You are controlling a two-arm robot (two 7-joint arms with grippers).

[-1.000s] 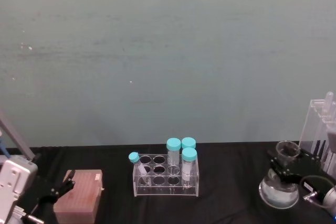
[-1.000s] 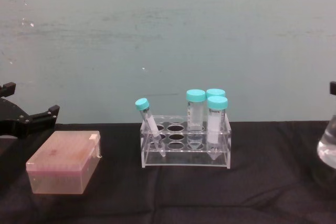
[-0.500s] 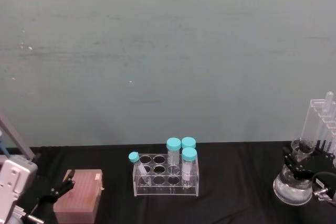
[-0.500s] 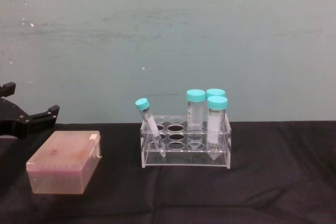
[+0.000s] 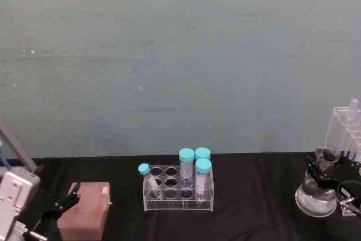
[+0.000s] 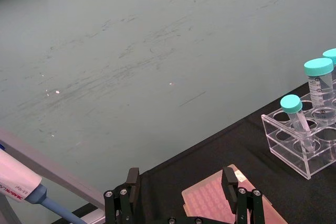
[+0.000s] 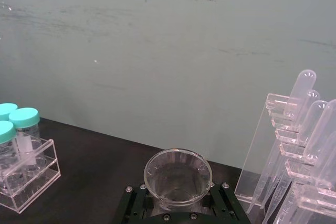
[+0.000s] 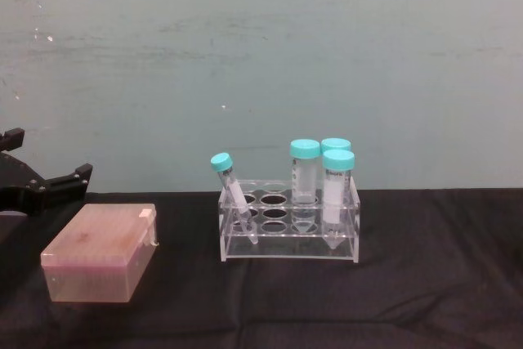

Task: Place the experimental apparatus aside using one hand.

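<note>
Head view: right gripper (image 5: 329,174) pinches the conical flask (image 5: 316,196) at its neck, far right of the table (image 5: 254,207), beside the pipette rack (image 5: 345,131). Right wrist view: jaws closed around that neck. We judge it heavy, slick, fragile. Chest view: left gripper (image 8: 41,185) parked, spread.

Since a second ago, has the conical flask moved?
Yes. The conical flask, in the right claw, shifted right, away from the tube rack.
</note>
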